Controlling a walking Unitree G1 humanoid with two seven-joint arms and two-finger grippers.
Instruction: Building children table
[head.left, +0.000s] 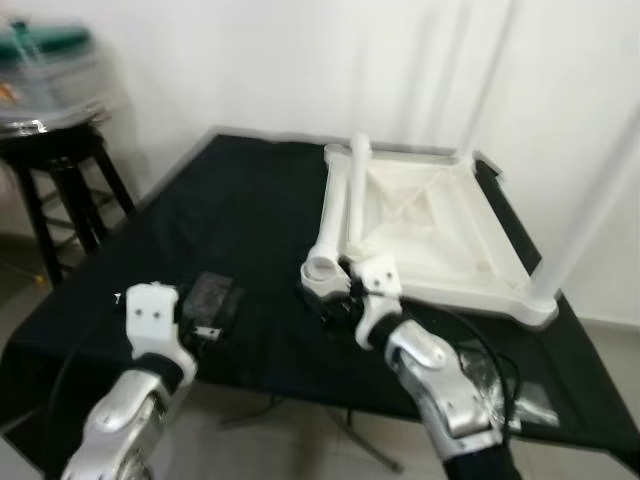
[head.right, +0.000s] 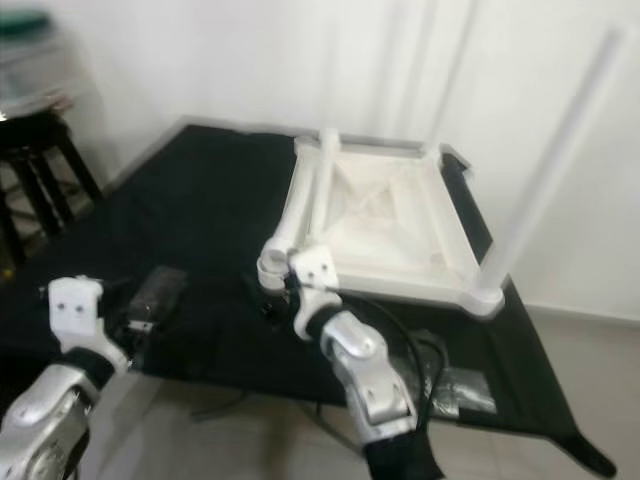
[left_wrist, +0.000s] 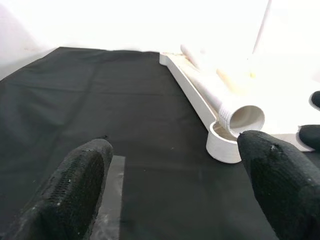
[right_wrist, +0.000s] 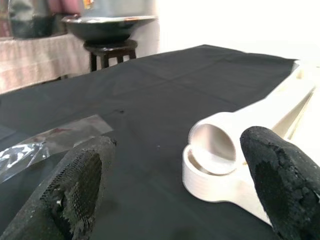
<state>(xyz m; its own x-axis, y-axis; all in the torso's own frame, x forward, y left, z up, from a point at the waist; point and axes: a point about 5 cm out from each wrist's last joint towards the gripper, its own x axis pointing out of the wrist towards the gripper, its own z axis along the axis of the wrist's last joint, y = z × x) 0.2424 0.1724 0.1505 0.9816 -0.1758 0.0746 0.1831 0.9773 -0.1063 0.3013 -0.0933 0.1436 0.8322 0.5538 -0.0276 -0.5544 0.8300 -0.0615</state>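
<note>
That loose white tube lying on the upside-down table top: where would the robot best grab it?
Probably near the open end of the loose leg, which overhangs the frame's near corner socket. The right gripper, fingers open, could come from the front and close across the round tube.

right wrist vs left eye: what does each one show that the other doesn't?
Right wrist view: a clear plastic bag beside its fingers, jaws open, and a look into the loose white leg and its corner socket. Left eye view: both arms, the whole upturned tabletop, and one leg standing upright at the near right corner. Both: black cloth, stool, loose leg.
</note>
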